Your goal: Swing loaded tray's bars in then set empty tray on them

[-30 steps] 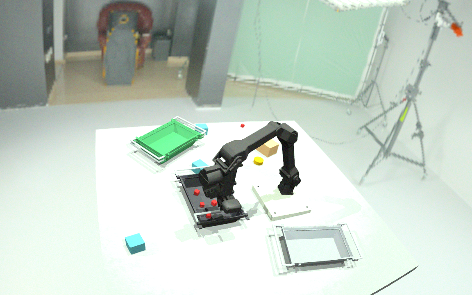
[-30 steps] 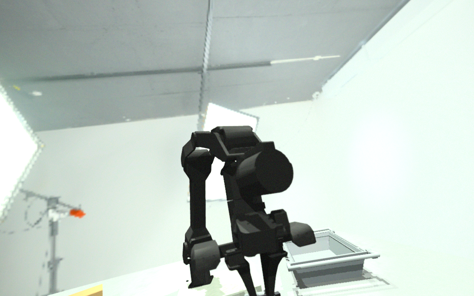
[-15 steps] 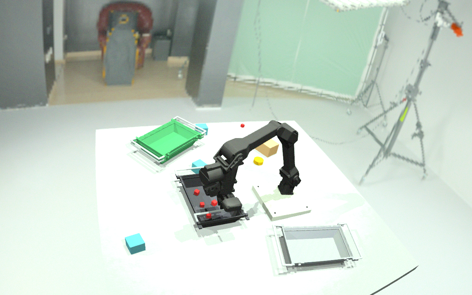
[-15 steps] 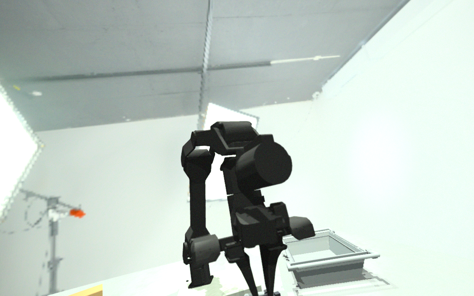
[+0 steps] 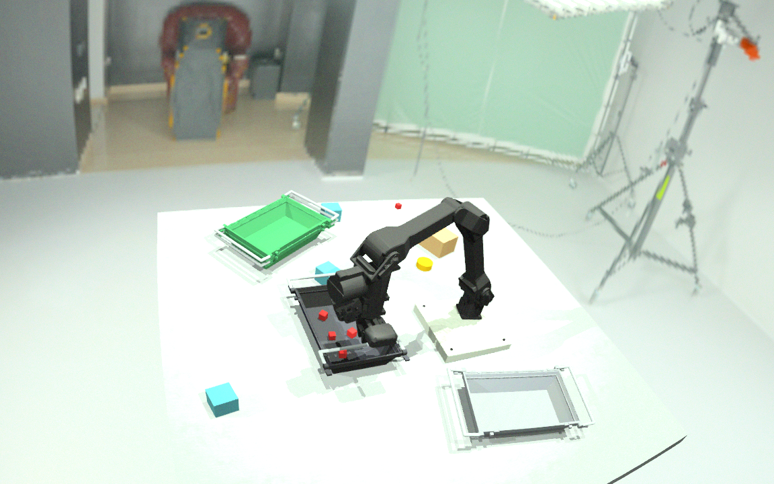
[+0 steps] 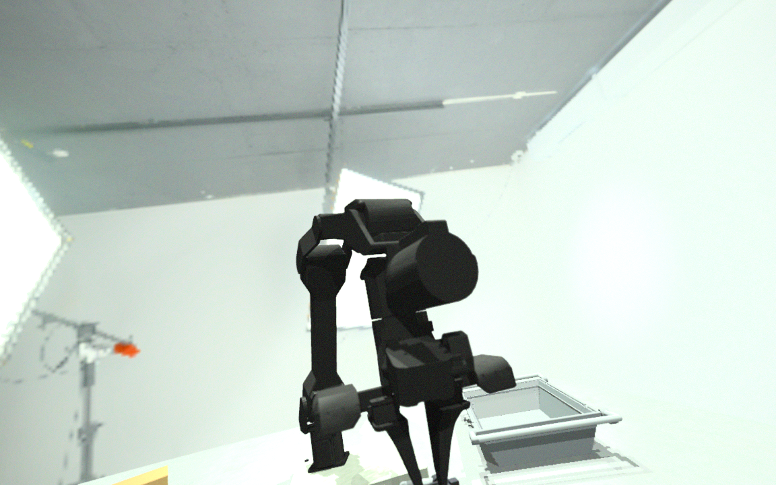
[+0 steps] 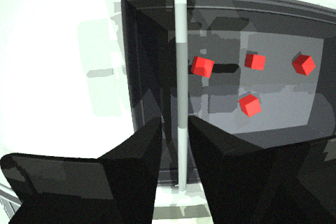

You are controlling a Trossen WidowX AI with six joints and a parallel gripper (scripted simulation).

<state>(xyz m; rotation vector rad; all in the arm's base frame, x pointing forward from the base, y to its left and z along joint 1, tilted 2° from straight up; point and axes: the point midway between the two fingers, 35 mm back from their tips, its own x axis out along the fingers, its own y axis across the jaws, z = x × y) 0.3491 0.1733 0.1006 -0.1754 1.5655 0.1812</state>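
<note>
The loaded black tray (image 5: 318,329) (image 7: 285,112) holds several small red blocks (image 5: 323,314) (image 7: 304,64). Its near wire bar (image 5: 330,350) (image 7: 181,84) is inward of the near end wall, across the tray top; whether it rests on the rims is unclear. Its far bar (image 5: 301,279) is swung out past the far end. My gripper (image 6: 428,476) (image 7: 175,122) is partly open around the near bar, with a gap beside it; its fingertips are hidden in the top view. A grey tray (image 5: 522,402) (image 6: 547,443) and a green tray (image 5: 275,228) stand empty.
Blue blocks (image 5: 222,398) (image 5: 326,272) (image 5: 332,210), a tan block (image 5: 443,243), a yellow disc (image 5: 424,264) and a loose red block (image 5: 398,206) lie on the table. The white base plate (image 5: 474,345) is between the black and grey trays.
</note>
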